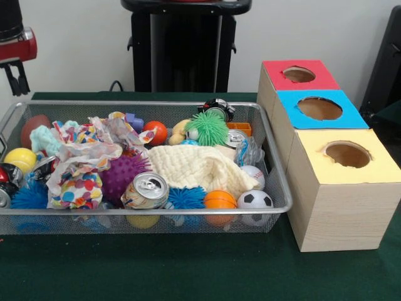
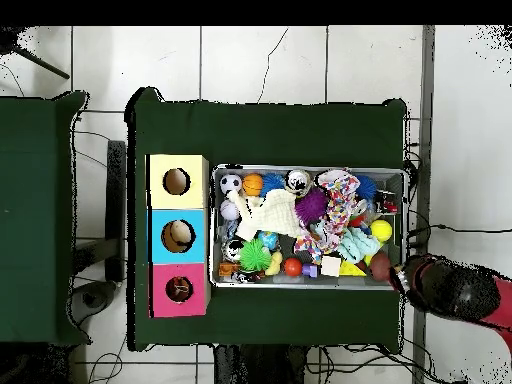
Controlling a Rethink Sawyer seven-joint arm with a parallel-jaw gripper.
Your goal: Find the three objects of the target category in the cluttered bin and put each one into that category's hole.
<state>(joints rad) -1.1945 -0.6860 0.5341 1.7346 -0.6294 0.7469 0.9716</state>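
A green tabletop carries three pale wooden boxes, one with a red surround, one with a blue surround and one with a yellow surround. Among the clutter lie a cream knitted cloth, a crumpled polka-dot paper, a purple spiky ball, a dented drinks can, a green spiky ball, a small basketball and a toy football, side by side.

From the front we look low and close across the green table toward the robot's side, while from overhead we look straight down from far above, and both views share the bin and the three boxes.
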